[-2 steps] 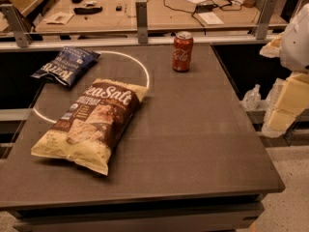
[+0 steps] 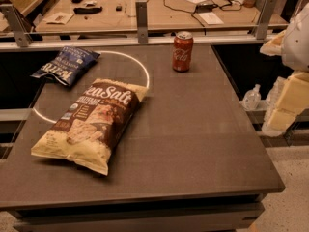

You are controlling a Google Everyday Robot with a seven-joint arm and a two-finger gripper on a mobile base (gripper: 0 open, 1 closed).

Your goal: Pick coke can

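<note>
- At the right edge of the view, off the side of the dark table [image 2: 203, 149], your claw [image 2: 286, 109] hangs as pale cream blocks. It is wide open, and nothing shows in it.
- To the left of the claw and further back, the coke can [image 2: 182, 51] stands upright near the table's far edge. It stands well apart from the claw, with bare tabletop between them.
- Expect the can to be light, with a thin metal wall that is stiff until squeezed hard and then dents. Its painted side is smooth and likely slippery.
- Take hold across the middle of the round body, level with the script logo and below the silver top. Close squarely so the can does not roll or tip out.
- Further left of the claw than the can, and nearer the front, lies the large sea-salt chip bag [image 2: 91, 122], flat on the table.
- Furthest left of the claw, at the back corner, lies the blue chip bag [image 2: 65, 65]. A thin white ring [image 2: 143, 69] marked on the table runs between the two bags.
- Just left of the claw, below table level, a small clear bottle [image 2: 251, 98] sits off the table.
- Count: one coke can, two chip bags, one bottle, one claw. Neither bag touches the can, so your approach from the claw's side looks open.
</note>
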